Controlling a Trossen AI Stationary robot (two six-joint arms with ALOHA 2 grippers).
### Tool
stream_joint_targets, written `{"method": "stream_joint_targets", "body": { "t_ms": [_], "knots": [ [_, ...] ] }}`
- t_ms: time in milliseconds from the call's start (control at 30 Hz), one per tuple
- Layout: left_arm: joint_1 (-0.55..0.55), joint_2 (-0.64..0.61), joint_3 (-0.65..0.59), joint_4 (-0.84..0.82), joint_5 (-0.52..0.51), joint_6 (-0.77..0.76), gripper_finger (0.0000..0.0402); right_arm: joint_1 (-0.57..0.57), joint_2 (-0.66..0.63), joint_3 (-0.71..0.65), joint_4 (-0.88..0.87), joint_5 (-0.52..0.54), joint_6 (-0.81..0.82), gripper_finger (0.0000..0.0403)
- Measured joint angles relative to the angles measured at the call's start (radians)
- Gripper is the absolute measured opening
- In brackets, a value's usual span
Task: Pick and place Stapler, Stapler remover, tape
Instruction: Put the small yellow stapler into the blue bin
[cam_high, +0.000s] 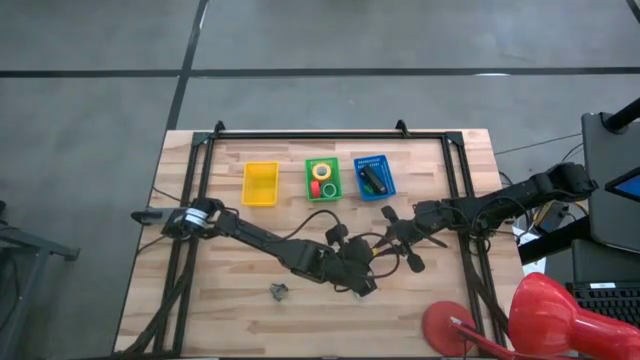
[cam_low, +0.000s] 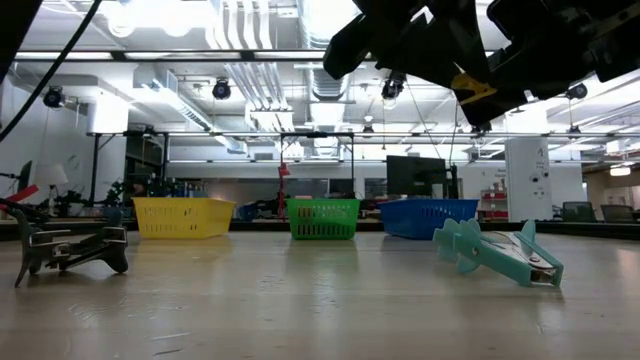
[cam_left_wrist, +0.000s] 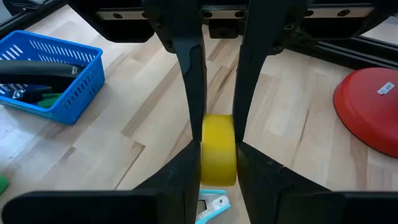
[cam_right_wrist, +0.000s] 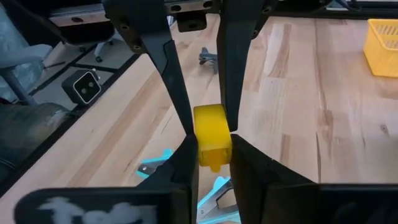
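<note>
Left gripper (cam_left_wrist: 219, 152) clamps yellow tape (cam_left_wrist: 218, 149), arm outstretched.

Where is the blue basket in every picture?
High view: the blue basket is at the table's far side, rightmost of three baskets.
Low view: at the back, right of centre.
Left wrist view: off to one side of the fingers, with a dark stapler in it.
Right wrist view: not in it.
Shared landmark: the green basket beside it, seen in the high and low views.
</note>
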Motion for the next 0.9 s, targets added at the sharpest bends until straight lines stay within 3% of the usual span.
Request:
{"method": "stream_joint_targets", "body": {
  "t_ms": [367, 600, 733, 900],
  "knots": [
    [0.003, 0.0, 0.0, -0.007, -0.033, 0.007, 0.0106, -0.003, 0.0, 0.0, 0.0, 0.016, 0.0, 0.0068],
    [0.009, 0.0, 0.0, -0.027, -0.064, 0.004, 0.0186, -0.005, 0.0, 0.0, -0.001, 0.018, -0.002, 0.0068],
    [0.01, -0.007, 0.0, -0.051, -0.146, 0.037, 0.0234, -0.023, -0.001, 0.0, 0.001, 0.027, 0.002, 0.0068],
    [0.015, -0.02, 0.002, -0.027, -0.228, 0.049, 0.0258, -0.056, 0.003, 0.0, -0.01, 0.111, 0.01, 0.0068]
  ]
}}
